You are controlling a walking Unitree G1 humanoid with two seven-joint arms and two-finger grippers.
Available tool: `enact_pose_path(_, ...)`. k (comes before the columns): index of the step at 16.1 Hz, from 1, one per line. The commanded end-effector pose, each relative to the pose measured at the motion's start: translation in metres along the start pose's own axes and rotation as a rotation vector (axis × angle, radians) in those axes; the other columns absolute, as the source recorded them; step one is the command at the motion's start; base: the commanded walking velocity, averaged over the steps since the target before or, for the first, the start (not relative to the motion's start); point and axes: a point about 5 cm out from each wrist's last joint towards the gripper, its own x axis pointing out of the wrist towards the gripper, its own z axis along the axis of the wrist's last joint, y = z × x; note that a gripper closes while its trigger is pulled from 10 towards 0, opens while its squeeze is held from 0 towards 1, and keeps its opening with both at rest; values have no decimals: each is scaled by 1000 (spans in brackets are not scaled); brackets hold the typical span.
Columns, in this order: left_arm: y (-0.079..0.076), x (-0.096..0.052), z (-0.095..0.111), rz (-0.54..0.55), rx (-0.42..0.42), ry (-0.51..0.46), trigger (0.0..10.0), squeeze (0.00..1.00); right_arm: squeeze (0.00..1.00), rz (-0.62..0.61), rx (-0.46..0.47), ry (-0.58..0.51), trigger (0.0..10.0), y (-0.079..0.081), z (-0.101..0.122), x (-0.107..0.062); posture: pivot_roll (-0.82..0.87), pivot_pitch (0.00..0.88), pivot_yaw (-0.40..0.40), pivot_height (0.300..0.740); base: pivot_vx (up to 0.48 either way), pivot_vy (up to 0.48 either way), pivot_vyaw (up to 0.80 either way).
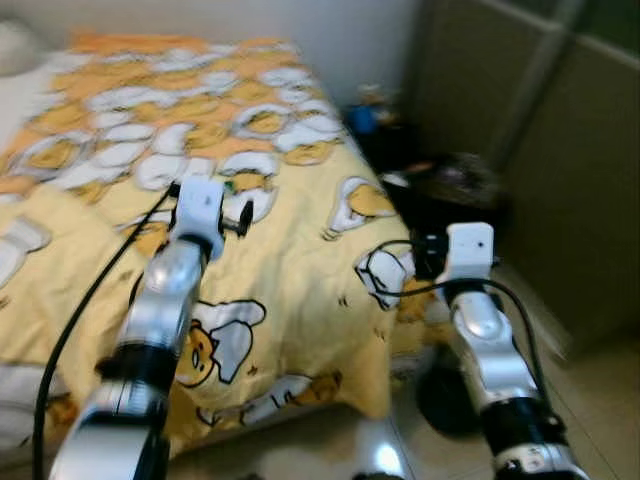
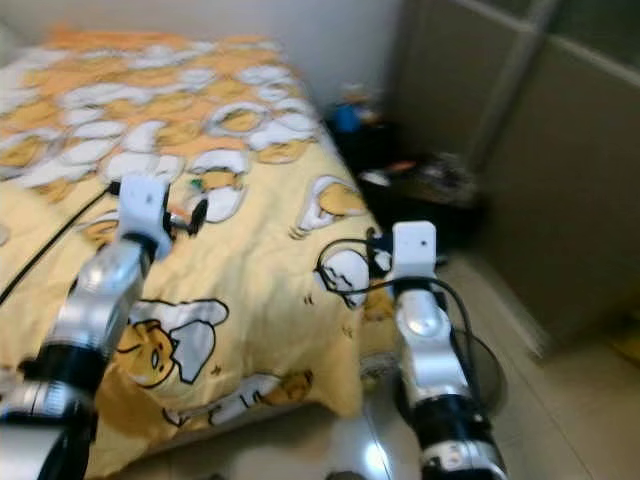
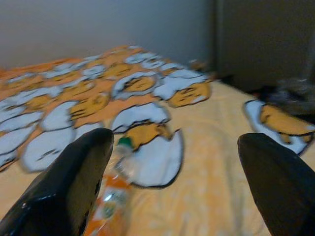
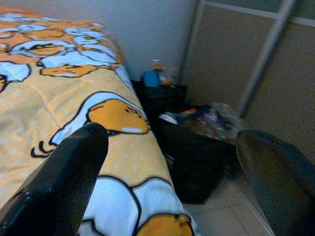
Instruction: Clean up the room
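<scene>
A clear bottle [image 3: 110, 196] with a green cap and an orange label lies on the yellow egg-patterned bed cover [image 1: 290, 280]. My left gripper [image 3: 175, 140] hovers low over the bed and is open, and the bottle lies just beside one of its fingers [image 3: 69, 182]. In the left eye view the left wrist [image 1: 200, 210] reaches over the middle of the bed. My right gripper [image 4: 171, 133] is open with nothing in it. It is held past the bed's right edge, facing a dark bin [image 4: 197, 147].
The dark bin [image 1: 450, 190] full of clutter stands on the floor right of the bed. A blue item [image 1: 362, 118] sits by the wall behind it. Closet doors [image 1: 560, 150] line the right side. A dark round object [image 1: 445, 400] lies on the tiled floor [image 1: 600, 400].
</scene>
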Motion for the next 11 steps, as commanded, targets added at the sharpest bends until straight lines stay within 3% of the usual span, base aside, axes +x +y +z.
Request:
enact_pose_path(1,1,6,2,14,4,18,10000,0,0,0,4,-9,10000,0,4,3,-72,0,-9,736,0,454,0)
enact_pose_path(4,1,22,14,38,-12,37,10000,0,0,4,5,-11,10000,0,5,3,-81,0,-3,736,91,419,0)
enact_pose_path(8,0,30,18,51,-2,58,10000,0,0,1,6,-9,10000,0,3,1,-88,4,1,736,276,393,0)
enact_pose_path(11,-1,32,17,47,4,61,10000,0,0,4,6,-5,10000,2,2,0,-88,10,-1,736,0,0,0)
